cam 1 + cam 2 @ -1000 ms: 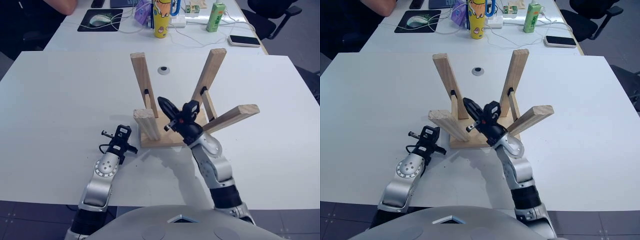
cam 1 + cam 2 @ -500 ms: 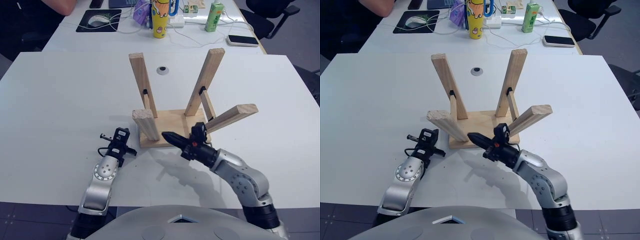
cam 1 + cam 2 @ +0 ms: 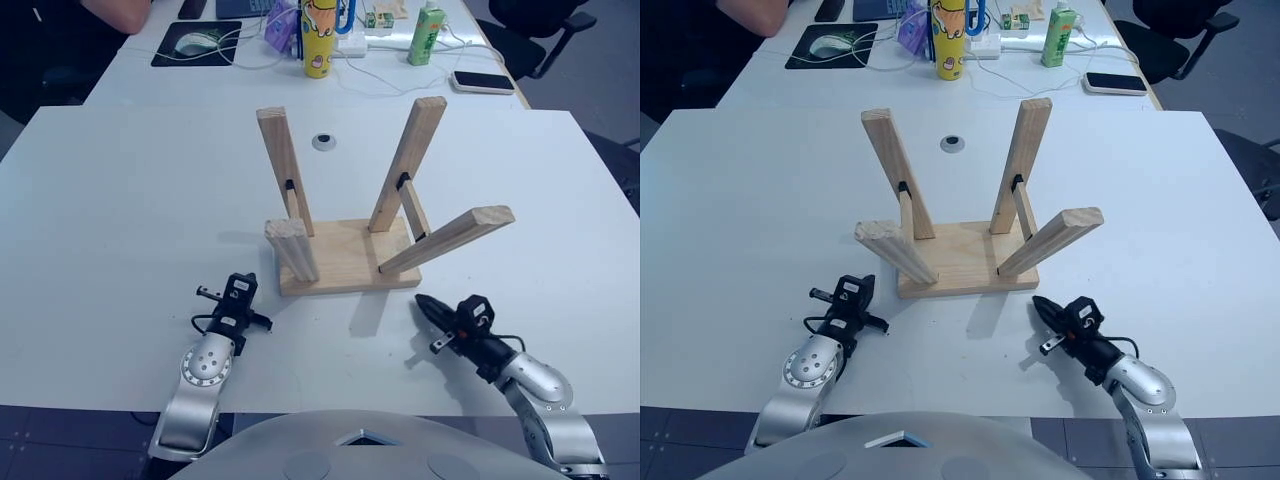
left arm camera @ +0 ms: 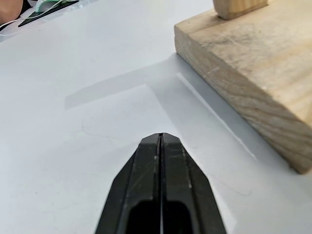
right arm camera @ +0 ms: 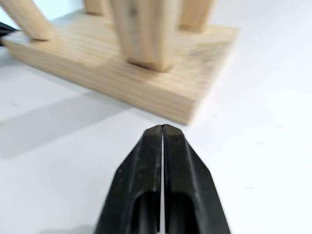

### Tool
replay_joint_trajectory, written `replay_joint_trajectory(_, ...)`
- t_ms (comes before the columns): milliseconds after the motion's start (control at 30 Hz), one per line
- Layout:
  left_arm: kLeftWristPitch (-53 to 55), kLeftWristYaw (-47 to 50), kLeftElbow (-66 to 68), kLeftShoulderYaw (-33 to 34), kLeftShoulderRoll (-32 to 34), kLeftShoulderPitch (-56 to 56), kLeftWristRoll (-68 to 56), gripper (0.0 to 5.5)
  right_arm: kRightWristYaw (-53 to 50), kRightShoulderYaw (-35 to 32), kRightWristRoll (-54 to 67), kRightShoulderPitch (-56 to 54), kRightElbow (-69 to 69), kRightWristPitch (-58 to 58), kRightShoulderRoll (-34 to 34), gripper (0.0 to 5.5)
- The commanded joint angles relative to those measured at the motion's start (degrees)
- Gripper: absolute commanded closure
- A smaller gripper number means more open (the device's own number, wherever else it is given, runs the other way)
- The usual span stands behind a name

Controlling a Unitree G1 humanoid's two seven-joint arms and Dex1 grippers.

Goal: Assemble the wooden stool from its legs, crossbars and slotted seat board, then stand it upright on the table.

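Observation:
The wooden stool lies upside down in the middle of the white table, its seat board (image 3: 345, 258) flat on the surface. Several legs stick up and splay outward, such as the back left leg (image 3: 280, 165) and the right leg (image 3: 450, 238). Thin crossbars (image 3: 413, 208) join legs near the board. My left gripper (image 3: 205, 293) rests on the table just left of the board's front corner, shut with nothing in it. My right gripper (image 3: 420, 300) lies low on the table in front of the board's right corner, shut and holding nothing. Both wrist views show the board's edge (image 4: 253, 97) (image 5: 131, 78) close ahead.
A small round grommet (image 3: 325, 141) sits in the table behind the stool. On the far desk stand a yellow cup (image 3: 320, 45), a green carton (image 3: 427, 33), a phone (image 3: 483, 81) and a mouse pad (image 3: 197, 42). Bare table lies left and right of the stool.
My right gripper has drawn back from over the seat board, down and toward me, to the table in front of the board's right corner. The left gripper slid slightly nearer me.

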Motion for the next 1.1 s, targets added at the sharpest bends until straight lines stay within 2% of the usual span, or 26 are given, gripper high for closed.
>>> replay_joint_trajectory(33,2.50,-1.52,-0.71,-1.75,1.50,0.94,1.12,5.50,-5.44,-0.24,-6.07,-4.12,5.92,-2.99,1.81,5.48)
replay_joint_trajectory(267,6.80,-4.53,1.34,-4.87,4.01,-0.18,2.84,5.50,-9.92,5.23,-11.78,-9.14,7.38,0.79,5.47,5.48)
replay_joint_trajectory(633,16.96,-13.27,-6.56,-8.63,10.23,-1.42,1.88,5.50,-9.55,7.45,-11.34,-7.18,3.72,5.04,5.77,5.48)
replay_joint_trajectory(800,17.75,-14.66,-6.47,-6.43,6.64,-5.76,-3.57,5.50,-7.15,10.91,-8.44,-9.97,0.57,8.97,7.73,5.48)
replay_joint_trajectory(933,16.29,-16.18,-6.96,-5.39,6.42,-7.95,-6.20,5.50,-2.16,15.36,-4.51,-11.11,-3.72,10.24,7.85,5.48)
replay_joint_trajectory(1100,13.23,-20.89,-11.96,-4.03,7.05,-9.26,-11.44,5.50,1.09,16.12,2.27,-12.49,-9.99,13.91,7.32,5.48)
